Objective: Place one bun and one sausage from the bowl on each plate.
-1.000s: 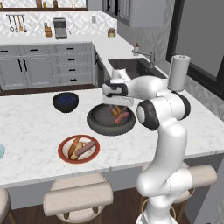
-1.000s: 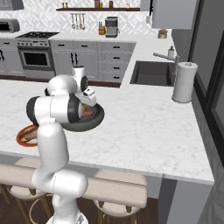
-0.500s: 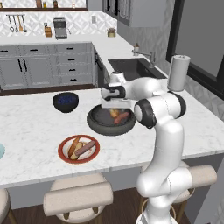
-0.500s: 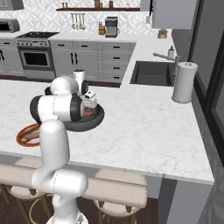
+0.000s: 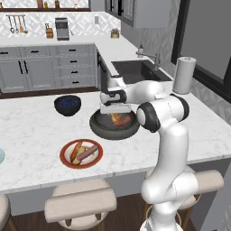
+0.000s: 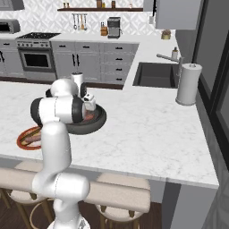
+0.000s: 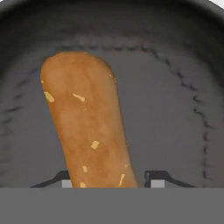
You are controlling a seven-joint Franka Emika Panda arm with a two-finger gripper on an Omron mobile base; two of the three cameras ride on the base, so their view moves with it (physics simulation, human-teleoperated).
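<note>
My gripper (image 5: pixel 116 113) reaches down into the wide dark grey bowl (image 5: pixel 97 128) at the middle of the counter. In the hand view a long orange-brown bun (image 7: pixel 85 122) with pale flecks lies on the bowl's floor (image 7: pixel 175 109). The gripper (image 7: pixel 109 181) is open around the bun's near end, one tip on each side. A reddish sausage (image 5: pixel 124 122) shows in the bowl next to the hand. The red-rimmed plate (image 5: pixel 67 149) in front of the bowl holds a bun and a sausage. The light blue plate (image 5: pixel 1 155) peeks in at the left edge.
A smaller dark blue bowl (image 5: pixel 67 104) stands behind and left of the grey bowl. A paper towel roll (image 5: pixel 183 74) stands at the back right beside the sink (image 5: pixel 135 70). Stools line the counter's near edge.
The hand has dropped lower into the grey bowl, and its jaws are still open around the bun.
</note>
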